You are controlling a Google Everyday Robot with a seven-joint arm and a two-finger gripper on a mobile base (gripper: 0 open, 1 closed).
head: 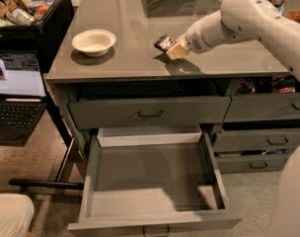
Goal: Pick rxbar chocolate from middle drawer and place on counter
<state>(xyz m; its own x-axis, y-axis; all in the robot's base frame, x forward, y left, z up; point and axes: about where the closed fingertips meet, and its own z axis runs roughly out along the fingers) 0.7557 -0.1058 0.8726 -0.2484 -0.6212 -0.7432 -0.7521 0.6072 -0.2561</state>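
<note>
The rxbar chocolate (163, 42), a small black-wrapped bar, sits at the fingertips of my gripper (170, 48), just above the glossy grey counter (130, 28), right of centre. The gripper is opening to release the bar and casts a shadow on the counter below it. My white arm (248, 19) reaches in from the right. The middle drawer (150, 181) is pulled wide open below the counter's front edge. Its pale floor is bare, and its bar handle (156, 229) is at the bottom edge of the view.
A white bowl (93, 41) stands on the counter's left part. A black bin of snacks (21, 9) and a laptop (17, 88) are at the left. The top drawer (150, 112) is shut. Narrower drawers (268, 142) are at the right.
</note>
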